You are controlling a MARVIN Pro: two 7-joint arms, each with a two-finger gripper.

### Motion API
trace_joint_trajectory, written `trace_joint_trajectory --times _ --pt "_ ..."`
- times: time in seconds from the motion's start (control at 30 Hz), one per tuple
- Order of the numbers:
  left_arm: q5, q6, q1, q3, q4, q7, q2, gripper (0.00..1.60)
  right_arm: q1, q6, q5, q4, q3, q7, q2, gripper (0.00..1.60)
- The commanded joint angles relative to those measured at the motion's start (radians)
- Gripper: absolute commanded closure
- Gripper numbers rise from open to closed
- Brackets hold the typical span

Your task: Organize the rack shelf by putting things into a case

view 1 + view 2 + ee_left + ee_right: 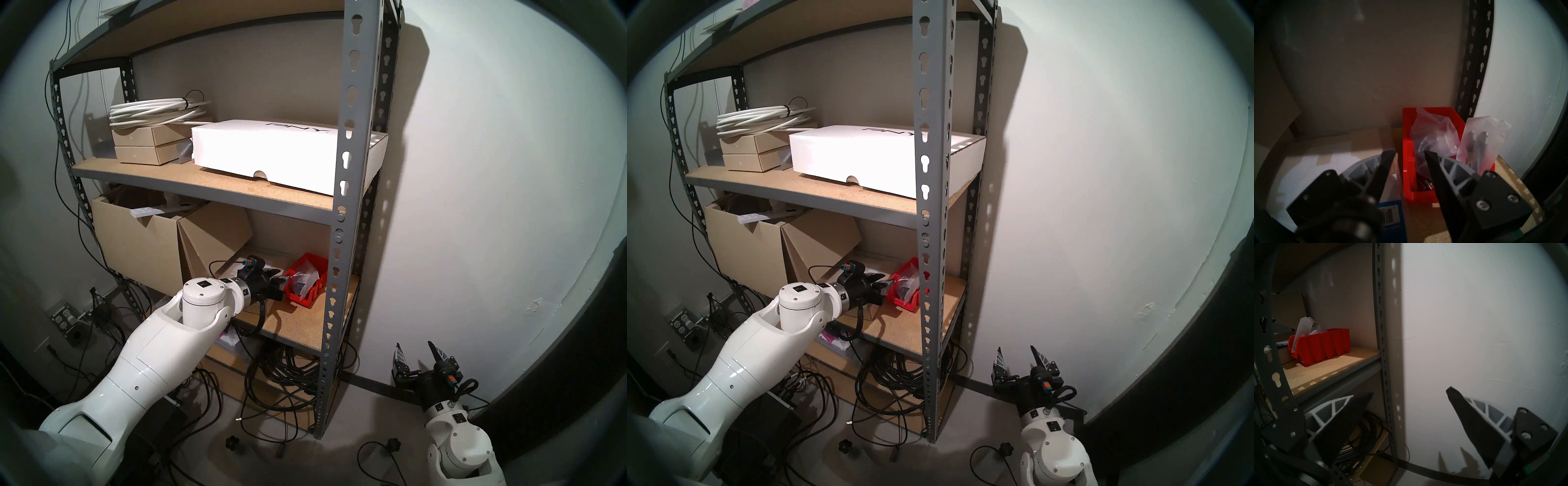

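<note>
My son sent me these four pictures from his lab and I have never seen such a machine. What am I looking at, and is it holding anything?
This is a robot with two white arms, each ending in a two-fingered tool. The two wide pictures come from cameras on its head; the two dark ones come from a camera on each wrist, looking out between that tool's fingers. The left tool reaches onto the tan particleboard shelf of a grey steel rack, right at a small red plastic bin. Clear plastic bags of small metal parts sit in the bin. The left tool's fingers are apart and hold nothing. The right tool is off beside the rack, open and empty.
</note>
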Motion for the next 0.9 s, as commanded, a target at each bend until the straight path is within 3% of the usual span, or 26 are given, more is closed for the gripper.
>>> trace_joint_trajectory --times 0.0,0.87 --pt "0.009 0.000 -0.043 0.004 0.009 -0.001 -0.019 0.65 0.001 -0.002 0.000 -0.021 0.000 0.000 0.000 0.00" --pt "0.064 0.069 -0.103 0.015 0.060 -0.019 -0.054 0.73 0.001 -0.003 0.000 -0.021 0.000 0.000 0.000 0.00"
